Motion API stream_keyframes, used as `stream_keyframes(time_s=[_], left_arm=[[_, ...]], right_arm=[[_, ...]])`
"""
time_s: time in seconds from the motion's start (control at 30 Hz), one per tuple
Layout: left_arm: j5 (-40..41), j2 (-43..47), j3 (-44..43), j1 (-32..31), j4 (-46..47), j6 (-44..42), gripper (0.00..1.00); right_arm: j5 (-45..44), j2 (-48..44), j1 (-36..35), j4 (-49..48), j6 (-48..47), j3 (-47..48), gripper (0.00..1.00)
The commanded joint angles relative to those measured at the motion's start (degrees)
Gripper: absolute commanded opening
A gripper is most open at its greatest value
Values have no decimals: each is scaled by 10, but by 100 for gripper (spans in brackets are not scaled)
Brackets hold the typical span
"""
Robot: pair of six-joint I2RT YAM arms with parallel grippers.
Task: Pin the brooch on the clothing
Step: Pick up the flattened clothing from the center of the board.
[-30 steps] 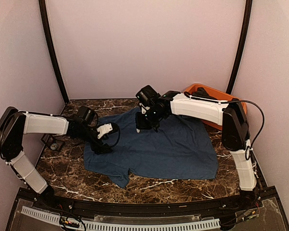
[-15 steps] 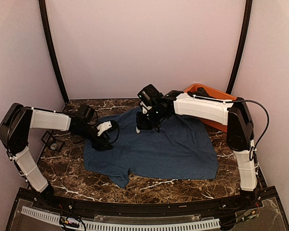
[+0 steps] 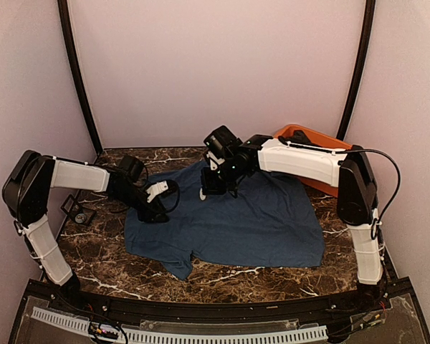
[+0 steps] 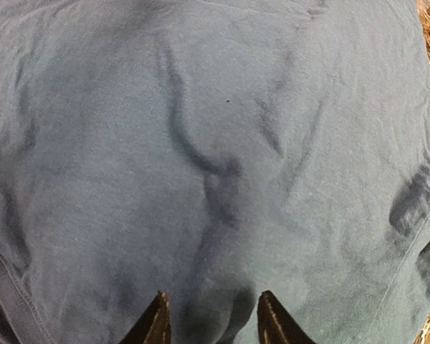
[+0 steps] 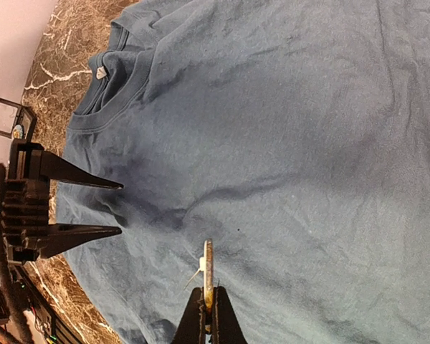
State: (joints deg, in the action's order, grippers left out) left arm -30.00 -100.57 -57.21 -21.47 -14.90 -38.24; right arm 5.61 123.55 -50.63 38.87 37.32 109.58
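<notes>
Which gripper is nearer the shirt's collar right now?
Left. The left gripper hangs open over the shirt near the collar; the right gripper, shut on the brooch, is farther out over the shirt's body.

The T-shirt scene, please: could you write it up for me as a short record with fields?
clothing: navy T-shirt spread on the marble table
held item: brooch, edge-on over the shirt front, not visibly pinned
left arm: left gripper open, tips at the fabric near the collar
right arm: right gripper shut on the brooch
also present: small case on the table beside the shirt; orange tub at the far right
</notes>
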Motion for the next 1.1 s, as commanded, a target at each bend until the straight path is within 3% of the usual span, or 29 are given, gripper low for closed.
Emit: stream_keyframes(time_s=[0.0,0.27,0.33,0.37,0.43,0.7,0.87,1.07], left_arm=[[-7,-21,-23,3,-37,7,38],[-6,-28,-31,3,-42,9,31],[-7,-27,-33,3,-43,10,25],[-7,-27,-33,3,-43,10,12],[-4,-25,-36,3,-41,17,2],[18,23,-48,-15,-32,76,1],[150,34,-52,-65,-37,109,1],[216,28,-57,-119,-78,152,1]], right_arm=[[3,-17,-4,-3,-7,10,0],[1,-18,-4,-3,-14,16,0],[1,-16,-4,-2,-16,18,0],[1,-15,-4,-1,-17,19,0],[3,-10,-4,3,-18,24,0],[71,27,-3,34,2,58,0],[147,43,4,13,26,55,0],[190,49,14,-28,58,24,0]])
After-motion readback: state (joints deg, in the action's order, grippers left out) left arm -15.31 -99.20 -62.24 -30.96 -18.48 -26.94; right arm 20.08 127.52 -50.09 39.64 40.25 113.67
